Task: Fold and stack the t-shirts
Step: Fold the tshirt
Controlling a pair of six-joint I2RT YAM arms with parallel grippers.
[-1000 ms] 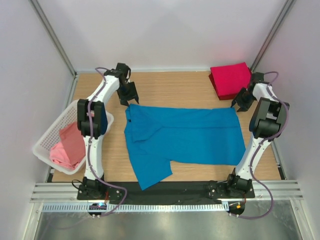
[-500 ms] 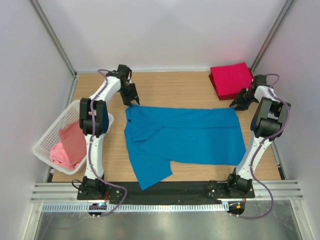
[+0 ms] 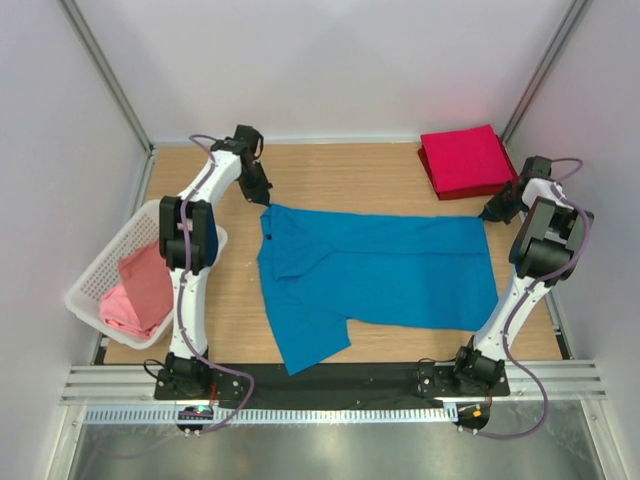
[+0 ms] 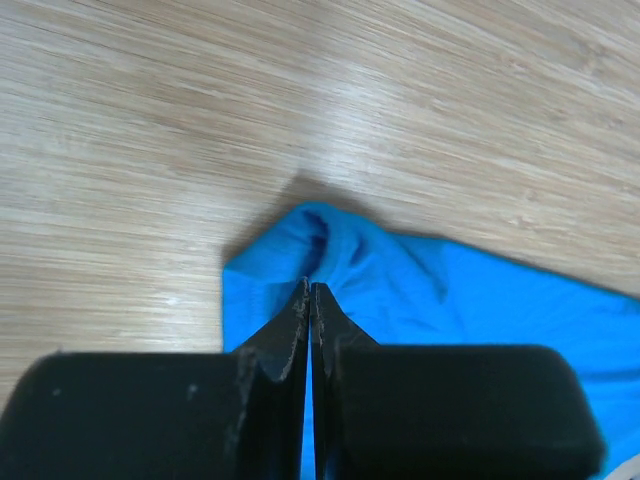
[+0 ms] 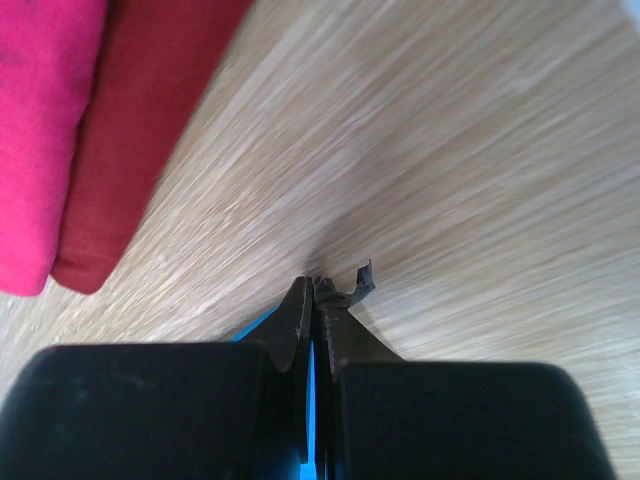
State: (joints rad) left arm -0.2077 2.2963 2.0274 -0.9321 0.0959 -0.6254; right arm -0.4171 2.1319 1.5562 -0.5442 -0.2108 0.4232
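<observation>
Top external view gives us the bright blue cotton t-shirt [image 3: 375, 275] spread flat across the middle of the pale wooden desk [image 3: 350, 170], one sleeve toward the near edge. Our left fingers [image 3: 266, 202] are pinched shut on its far left corner, and our right fingers [image 3: 488, 213] on its far right corner. Near the right fingers lies a folded crimson red t-shirt stack [image 3: 463, 160]. Well apart on the left, a white plastic lattice basket [image 3: 95, 275] holds salmon pink t-shirts [image 3: 135, 295].
</observation>
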